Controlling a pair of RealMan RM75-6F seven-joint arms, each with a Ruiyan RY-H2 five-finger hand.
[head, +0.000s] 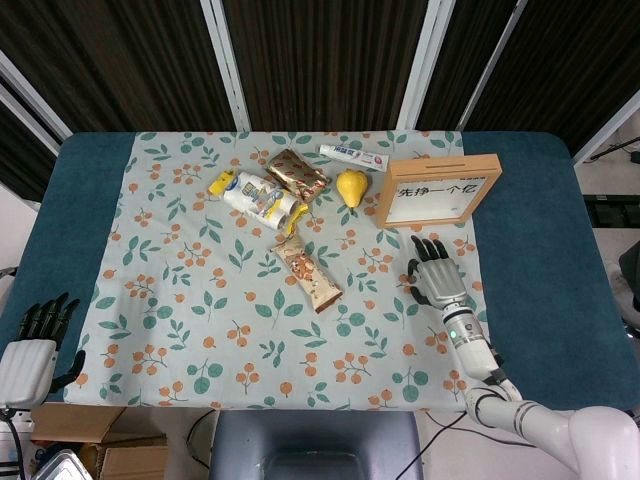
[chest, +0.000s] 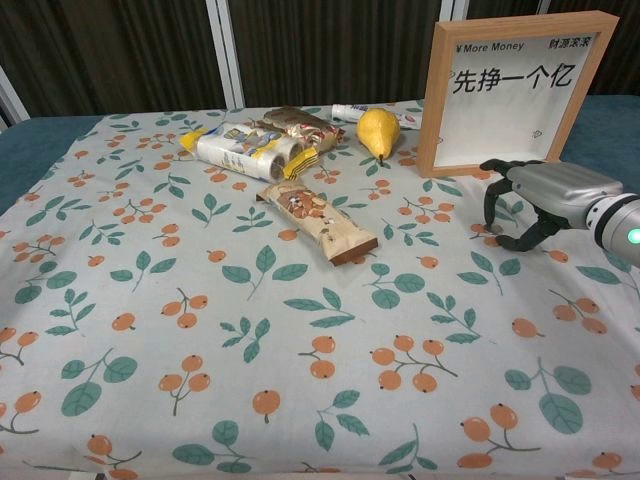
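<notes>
Metal right hand (chest: 535, 200) nr square wooden frame (chest: 505, 90).

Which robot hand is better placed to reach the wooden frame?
Probably the right robot hand: it rests half open just in front of the wooden frame. The left robot hand sits off the table's near-left corner.

One pear (head: 351, 187), one wooden picture frame (head: 438, 190), one toothpaste tube (head: 352, 156) — single items all. Three snack packets: a nut bar (head: 308, 274), a brown wrapper (head: 297, 173), and a white-and-yellow pack (head: 259, 198). One floral cloth (head: 180, 310) covers the desk (head: 540, 260). Two robot hands — left hand (head: 28, 358), right hand (head: 436, 276).
</notes>
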